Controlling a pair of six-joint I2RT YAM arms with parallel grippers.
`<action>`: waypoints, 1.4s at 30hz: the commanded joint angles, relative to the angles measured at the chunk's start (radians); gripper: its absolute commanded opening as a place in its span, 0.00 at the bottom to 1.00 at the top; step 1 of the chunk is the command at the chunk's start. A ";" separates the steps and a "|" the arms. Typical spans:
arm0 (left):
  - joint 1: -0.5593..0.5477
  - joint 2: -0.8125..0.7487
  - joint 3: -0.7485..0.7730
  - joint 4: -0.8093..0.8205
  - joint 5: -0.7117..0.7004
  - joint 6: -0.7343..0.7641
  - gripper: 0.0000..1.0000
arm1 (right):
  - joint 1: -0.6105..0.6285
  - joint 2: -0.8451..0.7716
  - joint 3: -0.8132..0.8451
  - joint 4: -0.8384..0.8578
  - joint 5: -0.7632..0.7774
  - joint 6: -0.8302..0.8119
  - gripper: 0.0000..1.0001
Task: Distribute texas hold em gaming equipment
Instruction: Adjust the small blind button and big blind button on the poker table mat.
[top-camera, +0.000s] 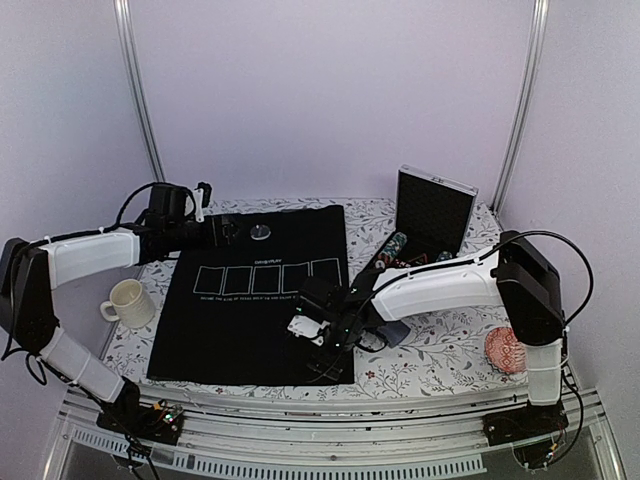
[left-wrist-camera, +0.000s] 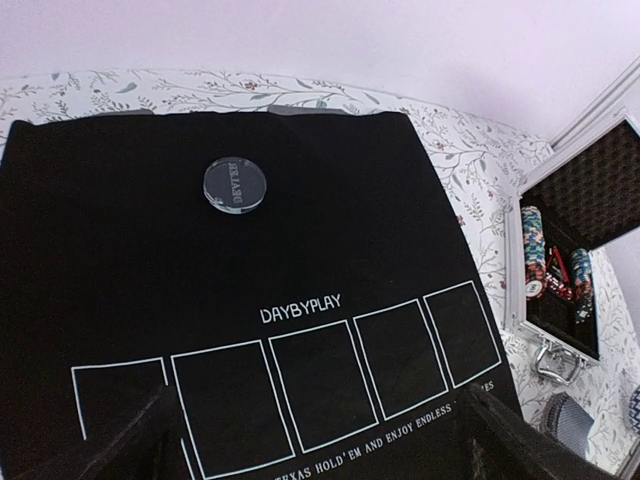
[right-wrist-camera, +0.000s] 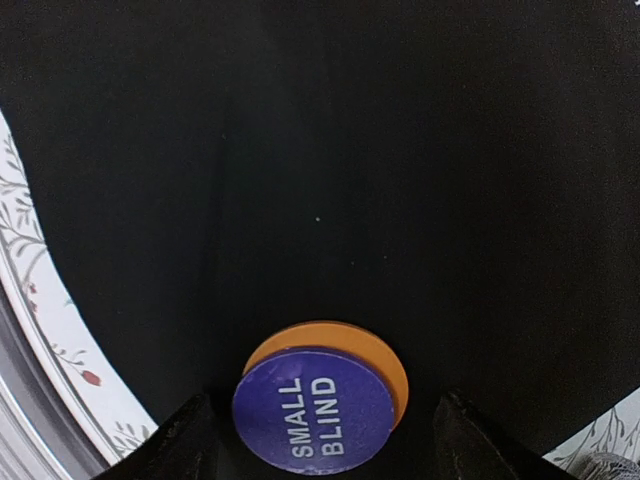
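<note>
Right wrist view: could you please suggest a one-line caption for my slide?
Purple SMALL BLIND button atop an orange button on the black mat, framed by the open right gripper.

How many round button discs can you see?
3: clear round disc near the black mat's far edge; purple disc atop orange disc at the right pincer. More may be hidden.

Robot lab booth, plain lilac wall panels (top-camera: 330, 90), metal corner posts (top-camera: 137, 90), floral-clothed table (top-camera: 440, 355) on aluminium rail frame (top-camera: 300, 420).
</note>
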 joint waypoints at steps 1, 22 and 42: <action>-0.007 -0.006 0.000 -0.012 0.016 0.015 0.96 | 0.003 0.024 0.032 -0.020 0.035 0.022 0.69; -0.006 -0.002 0.024 -0.030 0.011 0.045 0.96 | 0.002 -0.066 -0.027 -0.108 0.036 0.034 0.36; -0.006 -0.002 0.023 -0.033 0.006 0.053 0.97 | -0.005 0.039 0.098 0.061 -0.096 0.013 0.36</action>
